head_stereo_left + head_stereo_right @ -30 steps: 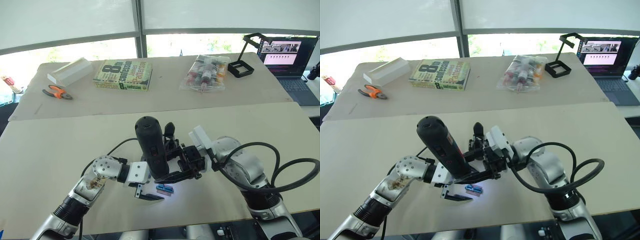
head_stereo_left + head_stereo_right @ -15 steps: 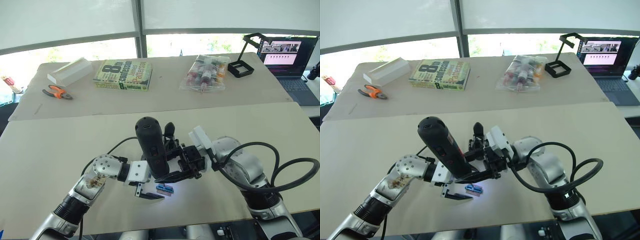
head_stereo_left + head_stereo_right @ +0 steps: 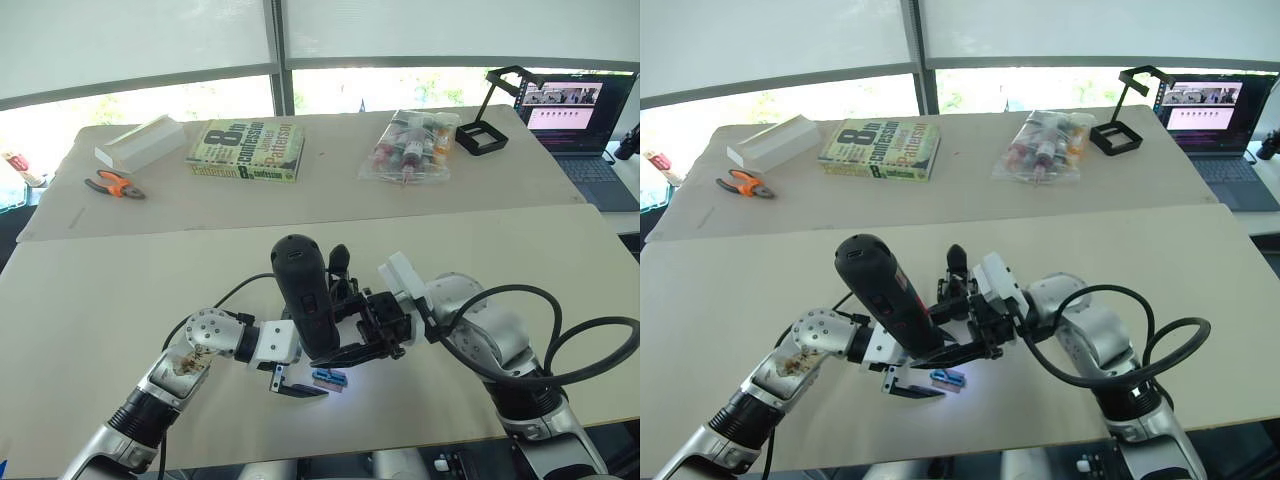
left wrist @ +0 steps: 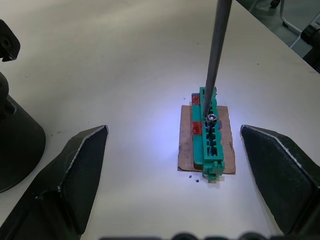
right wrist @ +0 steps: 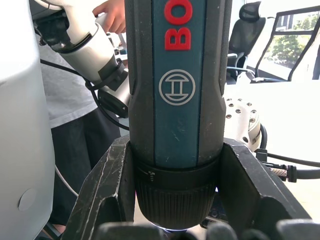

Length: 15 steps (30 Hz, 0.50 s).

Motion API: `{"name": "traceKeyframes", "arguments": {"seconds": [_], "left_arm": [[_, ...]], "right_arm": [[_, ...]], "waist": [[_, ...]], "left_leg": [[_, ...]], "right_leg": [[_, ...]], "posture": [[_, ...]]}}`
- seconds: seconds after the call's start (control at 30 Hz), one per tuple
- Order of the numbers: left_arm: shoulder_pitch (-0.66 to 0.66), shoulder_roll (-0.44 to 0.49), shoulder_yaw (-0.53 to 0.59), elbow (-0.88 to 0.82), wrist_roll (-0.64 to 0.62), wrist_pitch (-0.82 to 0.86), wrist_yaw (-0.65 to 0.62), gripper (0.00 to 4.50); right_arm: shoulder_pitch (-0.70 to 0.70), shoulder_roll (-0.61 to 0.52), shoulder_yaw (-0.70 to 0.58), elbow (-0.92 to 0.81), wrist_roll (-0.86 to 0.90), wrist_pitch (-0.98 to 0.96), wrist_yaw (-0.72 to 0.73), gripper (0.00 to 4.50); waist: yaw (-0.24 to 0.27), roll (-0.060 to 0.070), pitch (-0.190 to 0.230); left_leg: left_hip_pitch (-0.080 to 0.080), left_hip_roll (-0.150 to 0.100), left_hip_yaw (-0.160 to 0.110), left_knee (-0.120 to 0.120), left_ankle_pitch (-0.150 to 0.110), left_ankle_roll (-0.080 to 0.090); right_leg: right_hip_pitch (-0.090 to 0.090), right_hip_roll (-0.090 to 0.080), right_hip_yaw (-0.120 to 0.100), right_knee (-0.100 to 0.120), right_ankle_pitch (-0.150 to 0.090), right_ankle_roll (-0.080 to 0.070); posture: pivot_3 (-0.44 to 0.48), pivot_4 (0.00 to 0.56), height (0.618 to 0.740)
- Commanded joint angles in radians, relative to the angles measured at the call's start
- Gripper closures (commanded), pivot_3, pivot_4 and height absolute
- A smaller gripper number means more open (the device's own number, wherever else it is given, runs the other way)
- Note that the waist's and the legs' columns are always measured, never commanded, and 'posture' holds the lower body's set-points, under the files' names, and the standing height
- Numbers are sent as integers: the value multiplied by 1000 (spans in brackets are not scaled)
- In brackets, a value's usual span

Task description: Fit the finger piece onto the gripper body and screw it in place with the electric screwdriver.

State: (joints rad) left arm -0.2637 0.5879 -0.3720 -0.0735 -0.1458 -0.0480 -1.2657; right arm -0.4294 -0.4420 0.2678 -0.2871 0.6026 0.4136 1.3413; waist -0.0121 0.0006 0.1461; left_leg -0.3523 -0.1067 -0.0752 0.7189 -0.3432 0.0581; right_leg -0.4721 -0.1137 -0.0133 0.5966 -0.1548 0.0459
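My right gripper [image 5: 177,200] is shut on the electric screwdriver [image 3: 301,300], a thick black cylinder with a red label, held upright over the near table. Its thin metal bit [image 4: 216,55] comes down onto a screw head in a small green block on a brown base [image 4: 210,137]. My left gripper [image 4: 172,175] stands open just above the table, a finger on each side of that block and touching nothing. The black shape with one pointed finger up, just behind the screwdriver, is part of my right gripper. The finger piece is out of view.
On the far table lie a book [image 3: 247,150], orange pliers [image 3: 115,185], a white box [image 3: 140,143], a bag of bottles [image 3: 410,145] and a black stand [image 3: 490,125]. A laptop [image 3: 580,120] sits far right. A person's hand [image 5: 112,15] shows behind the screwdriver.
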Motion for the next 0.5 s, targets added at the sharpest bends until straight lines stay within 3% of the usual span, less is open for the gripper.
{"name": "traceKeyframes", "arguments": {"seconds": [0.03, 0.5], "left_arm": [[-10, -1, 7, -14, -4, -17, 5, 0], [-11, -1, 9, -16, -7, -13, 9, 0]], "right_arm": [[-2, 14, -1, -53, 29, -10, -6, 2607], [-7, -2, -2, -50, 26, -13, 3, 2607]], "waist": [[0, 0, 0], [0, 0, 0]], "left_leg": [[0, 0, 0, 0, 0, 0], [0, 0, 0, 0, 0, 0]], "right_leg": [[0, 0, 0, 0, 0, 0], [0, 0, 0, 0, 0, 0]], "posture": [[0, 150, 740], [0, 150, 740]]}}
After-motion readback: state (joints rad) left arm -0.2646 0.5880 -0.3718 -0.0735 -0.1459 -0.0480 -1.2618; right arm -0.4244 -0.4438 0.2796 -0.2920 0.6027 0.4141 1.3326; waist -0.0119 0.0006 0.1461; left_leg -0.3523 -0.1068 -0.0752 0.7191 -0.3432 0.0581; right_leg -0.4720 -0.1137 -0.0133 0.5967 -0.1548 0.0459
